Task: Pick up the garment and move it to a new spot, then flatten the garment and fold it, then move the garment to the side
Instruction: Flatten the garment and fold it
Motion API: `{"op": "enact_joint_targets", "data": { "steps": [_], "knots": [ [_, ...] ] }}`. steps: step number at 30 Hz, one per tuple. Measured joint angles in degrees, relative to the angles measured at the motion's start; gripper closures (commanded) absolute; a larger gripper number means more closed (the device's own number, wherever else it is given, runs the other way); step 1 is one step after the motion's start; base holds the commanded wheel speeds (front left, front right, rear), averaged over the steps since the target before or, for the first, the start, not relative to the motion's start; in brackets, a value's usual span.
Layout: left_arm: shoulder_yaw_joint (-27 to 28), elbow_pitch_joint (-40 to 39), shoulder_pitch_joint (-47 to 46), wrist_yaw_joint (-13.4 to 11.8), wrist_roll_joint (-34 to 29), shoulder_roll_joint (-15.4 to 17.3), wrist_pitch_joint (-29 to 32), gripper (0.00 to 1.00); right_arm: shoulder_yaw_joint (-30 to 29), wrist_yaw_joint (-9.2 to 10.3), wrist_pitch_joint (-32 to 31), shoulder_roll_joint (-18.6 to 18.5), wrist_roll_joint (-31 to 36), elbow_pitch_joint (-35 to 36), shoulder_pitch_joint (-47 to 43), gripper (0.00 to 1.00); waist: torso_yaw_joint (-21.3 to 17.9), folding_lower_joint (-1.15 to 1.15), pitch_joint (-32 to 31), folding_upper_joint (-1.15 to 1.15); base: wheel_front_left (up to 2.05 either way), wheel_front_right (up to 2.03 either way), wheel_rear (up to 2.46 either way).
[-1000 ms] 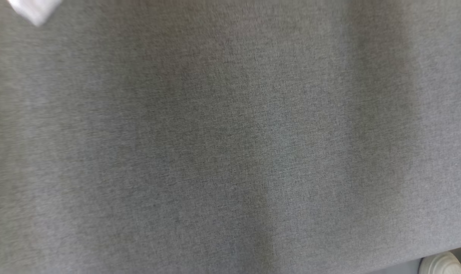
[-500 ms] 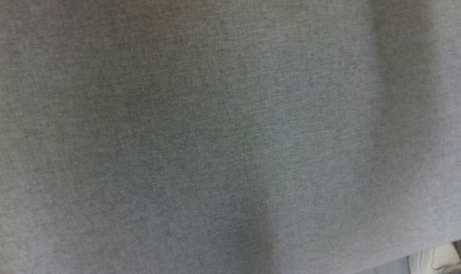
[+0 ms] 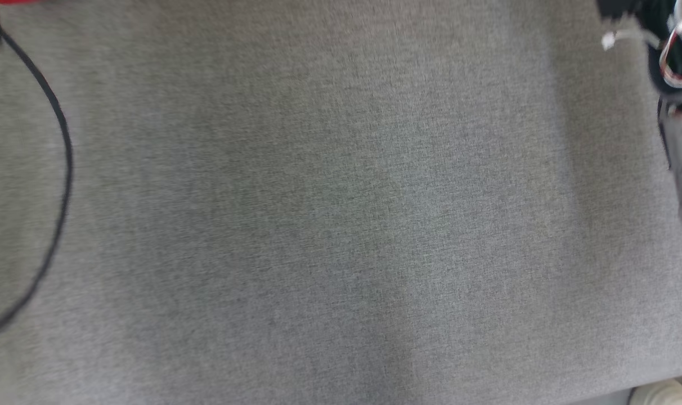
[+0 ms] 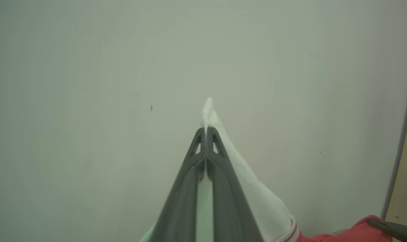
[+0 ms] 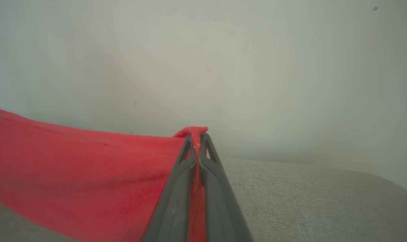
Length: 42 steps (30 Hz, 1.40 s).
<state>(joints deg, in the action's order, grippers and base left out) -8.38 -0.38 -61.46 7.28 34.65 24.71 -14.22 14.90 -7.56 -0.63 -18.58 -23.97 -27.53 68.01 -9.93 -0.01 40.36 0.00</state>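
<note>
Red cloth with a white, stripe-trimmed end: the garment [image 5: 72,168] is held up between the two arms, above the grey woven surface [image 3: 341,225]. The left jaws are pinched tight on the white tip, the right jaws on a red edge. I'd say the carry to a new spot is under way; flattening, folding and moving aside remain. A black cable [image 3: 65,152] loops at the left and loose wiring [image 3: 676,50] at the right; either might snag.

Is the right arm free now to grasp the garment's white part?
Probably not: the right claw is shut on the red fabric, so it must let go first; the left claw holds the white part.
</note>
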Motion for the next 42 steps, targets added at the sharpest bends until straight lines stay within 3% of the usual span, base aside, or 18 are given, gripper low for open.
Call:
{"op": "enact_joint_targets", "data": {
  "steps": [10,23,29,42],
  "knots": [
    [3.32,-4.27,20.76,-2.24,4.55,-2.42,-0.34,1.0,-2.35,0.0,-5.61,0.03,-2.33,4.53,-13.54,1.0,2.12,-0.01,-6.52,0.0,0.0,0.0,0.0],
    [3.48,-7.91,53.15,-1.15,9.9,-12.58,-0.81,1.0,-10.69,0.01,-10.74,2.31,-4.25,10.6,-36.76,1.0,5.28,-0.01,-18.68,-0.01,0.0,0.0,0.0],
    [0.99,-7.15,61.26,-0.19,15.95,-12.18,-0.2,1.0,-14.38,0.0,-11.77,4.5,-4.12,11.48,-44.22,1.0,6.62,-0.01,-23.23,-0.01,0.0,0.0,0.0],
    [-6.7,-7.47,71.04,0.14,29.62,-6.2,7.3,1.0,-23.17,0.0,-20.04,7.28,-1.44,18.55,-58.84,1.0,10.09,0.0,-30.1,-0.01,0.0,0.0,0.0]
  ]
}}
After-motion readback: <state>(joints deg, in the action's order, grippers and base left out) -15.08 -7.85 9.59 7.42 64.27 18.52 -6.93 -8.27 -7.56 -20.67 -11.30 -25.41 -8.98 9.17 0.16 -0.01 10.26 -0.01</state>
